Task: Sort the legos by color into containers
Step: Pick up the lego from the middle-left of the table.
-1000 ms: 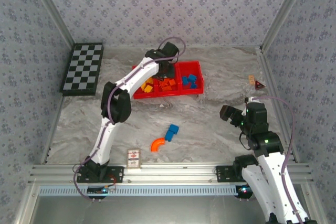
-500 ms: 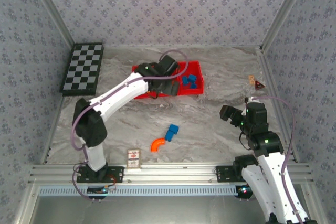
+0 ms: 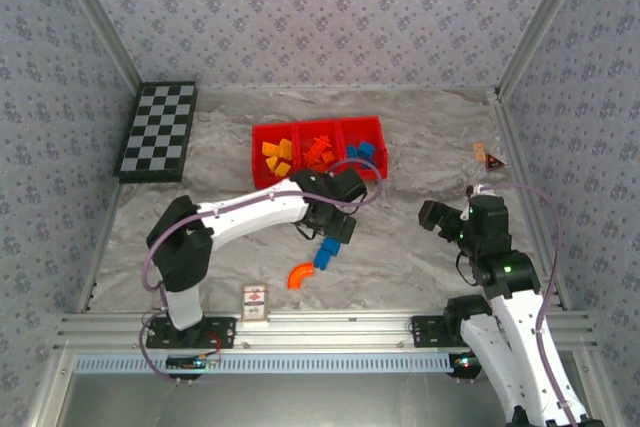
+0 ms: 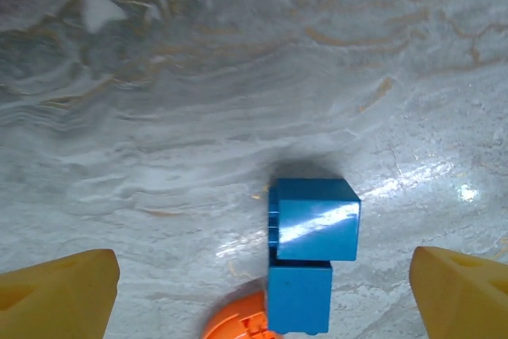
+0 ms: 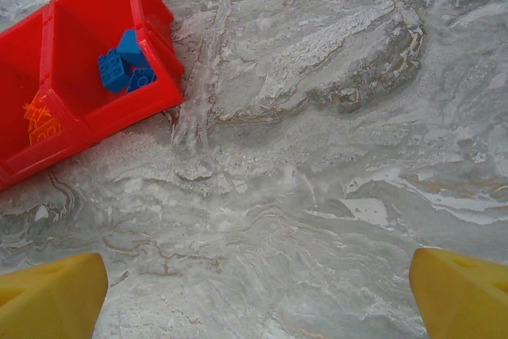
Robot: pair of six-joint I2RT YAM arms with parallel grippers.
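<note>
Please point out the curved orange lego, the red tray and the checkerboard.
curved orange lego [image 3: 296, 273], top view, middle of the arc
red tray [image 3: 268, 182], top view, front wall, left end
checkerboard [image 3: 158, 132], top view, centre of board

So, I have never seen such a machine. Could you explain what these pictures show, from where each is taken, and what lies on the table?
These are two robot arms fixed at the near edge of a table. The wide picture looks down from above and behind them. The other two come from cameras on the wrists; the yellow shapes in their lower corners are each gripper's fingers.

On the table stands a red tray with three compartments: yellow-orange bricks on the left, red-orange bricks in the middle, blue bricks on the right. Two loose blue bricks and a curved orange brick lie nearer the arms. A checkerboard and a small card also lie there.

The left gripper hangs open above the loose bricks; the right gripper is open too. Neither holds anything.
</note>
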